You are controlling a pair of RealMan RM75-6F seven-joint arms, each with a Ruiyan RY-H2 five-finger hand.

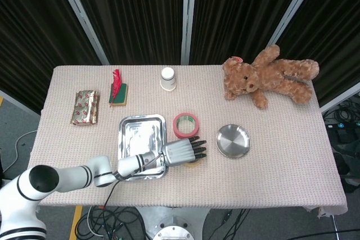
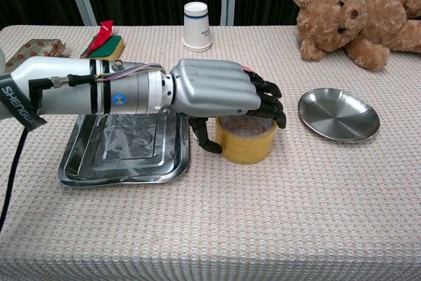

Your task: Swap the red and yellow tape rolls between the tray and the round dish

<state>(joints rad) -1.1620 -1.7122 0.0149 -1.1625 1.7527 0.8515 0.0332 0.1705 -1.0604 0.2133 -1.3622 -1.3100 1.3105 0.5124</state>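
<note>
Yellow tape roll [image 2: 247, 139], a glossy translucent ring, stands on the woven tablecloth [image 2: 263, 228] right of the steel tray [image 2: 125, 149]; the left hand [image 2: 220, 93] curls its dark fingers [image 2: 266, 100] over its rim, grasping it.

"SHENGUE…" lettering, cut off, on left arm [image 2: 26, 100] band.

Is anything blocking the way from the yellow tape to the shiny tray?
Nothing visible does. The yellow tape roll stands on the cloth right beside the tray, with the left hand draped over its top. The red tape roll lies farther back, off that path, and the tray itself looks empty.
</note>
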